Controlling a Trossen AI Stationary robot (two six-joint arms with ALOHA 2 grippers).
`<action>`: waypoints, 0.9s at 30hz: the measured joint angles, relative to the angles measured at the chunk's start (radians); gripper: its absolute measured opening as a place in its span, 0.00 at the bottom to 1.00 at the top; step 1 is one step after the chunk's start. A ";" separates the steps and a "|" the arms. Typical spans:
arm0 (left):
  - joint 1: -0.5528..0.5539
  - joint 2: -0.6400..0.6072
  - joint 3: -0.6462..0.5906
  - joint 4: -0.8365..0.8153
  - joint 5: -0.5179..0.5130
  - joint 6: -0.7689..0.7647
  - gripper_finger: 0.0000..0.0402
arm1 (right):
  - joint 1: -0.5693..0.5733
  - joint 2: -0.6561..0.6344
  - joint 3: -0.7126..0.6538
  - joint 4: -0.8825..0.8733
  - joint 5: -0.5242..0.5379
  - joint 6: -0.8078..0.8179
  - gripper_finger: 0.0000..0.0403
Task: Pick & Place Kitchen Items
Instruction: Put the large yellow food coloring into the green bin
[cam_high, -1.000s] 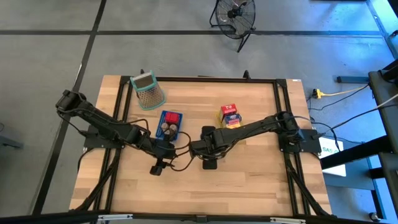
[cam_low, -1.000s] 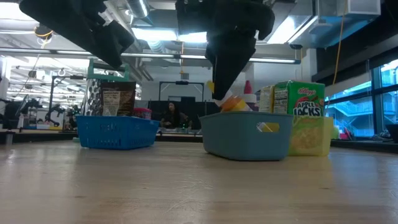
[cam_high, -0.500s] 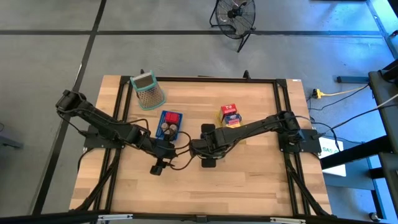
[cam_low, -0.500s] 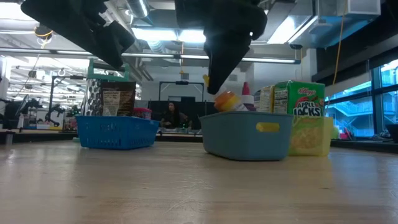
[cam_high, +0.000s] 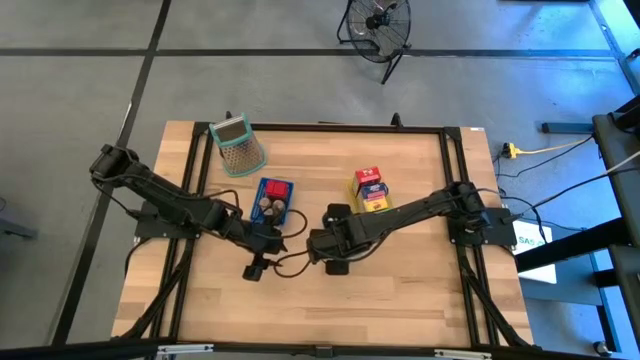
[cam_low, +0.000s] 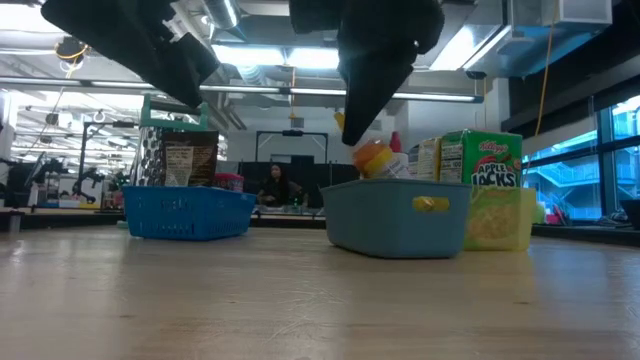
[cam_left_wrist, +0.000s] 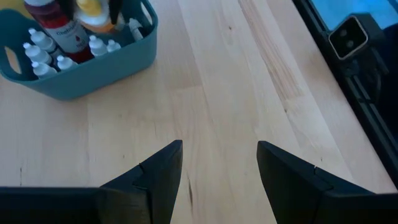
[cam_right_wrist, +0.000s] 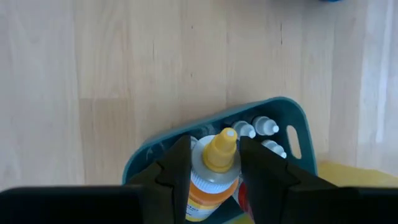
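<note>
Above the wooden table (cam_high: 400, 290), yellow-capped bottle (cam_right_wrist: 211, 167) in right pincer (cam_right_wrist: 213, 163).

Grey concrete floor (cam_high: 90, 90) with dark lines, a floor fan (cam_high: 378, 25), bright ceiling lights (cam_low: 270, 57), and windows (cam_low: 560, 160) on one side.

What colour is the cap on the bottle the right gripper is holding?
Yellow, on the bottle pinched in the right gripper; the right wrist view shows it best.

Bare table (cam_high: 400, 290) beside grey-blue tray (cam_low: 395, 215)
</note>
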 joint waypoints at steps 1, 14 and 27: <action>0.002 0.000 0.000 0.008 0.000 -0.001 0.50 | 0.002 -0.001 0.000 0.005 0.000 0.002 0.30; 0.005 0.000 0.000 0.049 0.001 -0.030 0.50 | 0.031 -0.141 -0.206 0.176 0.011 0.036 0.30; 0.008 0.000 0.000 0.160 0.002 -0.048 0.50 | 0.065 -0.302 -0.473 0.405 0.080 0.018 0.30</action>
